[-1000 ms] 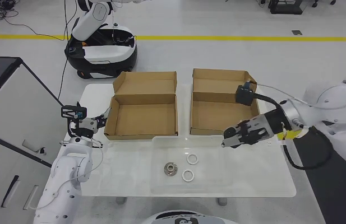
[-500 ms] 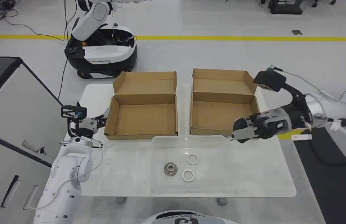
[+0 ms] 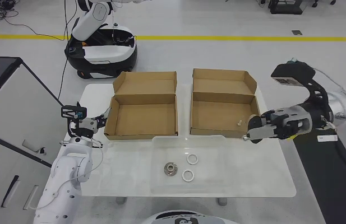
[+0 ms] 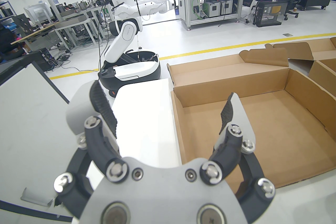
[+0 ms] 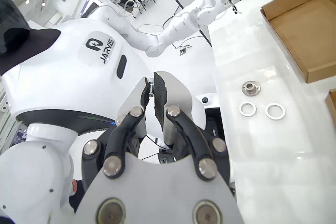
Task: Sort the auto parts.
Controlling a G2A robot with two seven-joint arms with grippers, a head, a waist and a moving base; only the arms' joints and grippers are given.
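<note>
Near the table's front lie a metal flanged nut (image 3: 171, 168) (image 5: 251, 88) and two white rings (image 3: 192, 159) (image 3: 188, 176) (image 5: 247, 109) (image 5: 274, 111). Behind them stand two open cardboard boxes, left (image 3: 143, 119) (image 4: 275, 130) and right (image 3: 217, 115). A small screw (image 3: 238, 120) lies on the right box's floor. My right gripper (image 3: 252, 134) (image 5: 151, 78) hovers at that box's front right corner, shut on another small screw (image 5: 150, 86). My left gripper (image 3: 102, 119) (image 4: 163, 93) is open and holds nothing, just outside the left box's left wall.
The box lids (image 3: 146, 82) lie folded back toward the table's far edge. A black-framed cabinet (image 3: 15, 106) stands off the table's left side. Another white robot (image 3: 102, 47) is parked on the floor beyond the table.
My right arm has raised and turned its gripper, with little shift sideways. A small screw now shows inside that box. The left arm has not moved.
</note>
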